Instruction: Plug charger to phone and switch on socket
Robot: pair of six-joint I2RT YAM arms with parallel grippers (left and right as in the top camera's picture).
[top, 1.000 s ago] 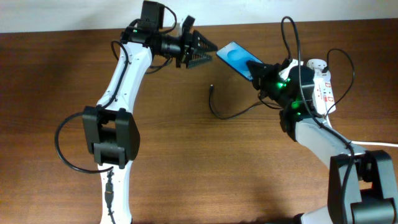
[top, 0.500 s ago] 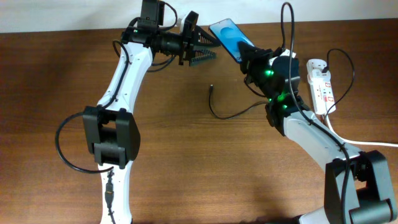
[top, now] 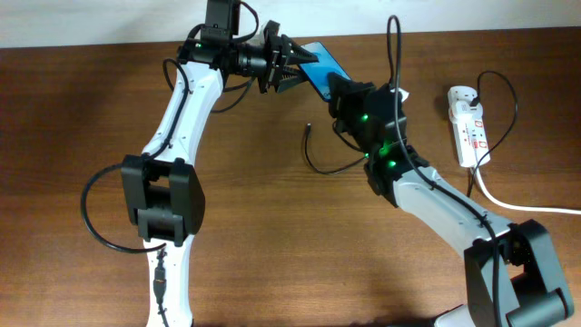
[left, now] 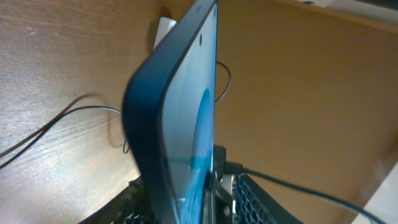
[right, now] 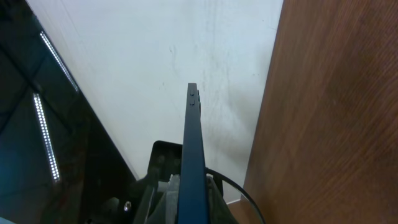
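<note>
**A:** From overhead, where is the phone?

**B:** The phone [top: 318, 65] is near the far edge of the table [top: 73, 109], about midway along it, with its blue screen facing up. The right gripper [top: 336, 84] is clenched on the end of it that points toward the right edge. The left gripper [top: 292, 65] meets the other end, with its fingers on either side of it.

**A:** Is the left one clenched too?

**B:** I cannot tell from above. The charger [top: 315, 163] lies in a loose curve in the middle of the tabletop, its plug tip [top: 310, 128] bare and apart from the phone. The socket [top: 467, 123] lies near the right edge, toward the far right corner. Its white cord [top: 513, 202] trails off toward the right edge.

**A:** And the left wrist view?

**B:** The phone [left: 180, 124] shows edge-on and fills the middle of the view. Its lower end is down between the left fingers [left: 255, 199]. They do not yet press on it.

**A:** The right wrist view?

**B:** The phone [right: 193, 155] stands as a thin dark edge, its base clamped between the right gripper's fingers [right: 160, 199]. Brown tabletop is on the right of the view and a pale wall is behind the phone.
</note>
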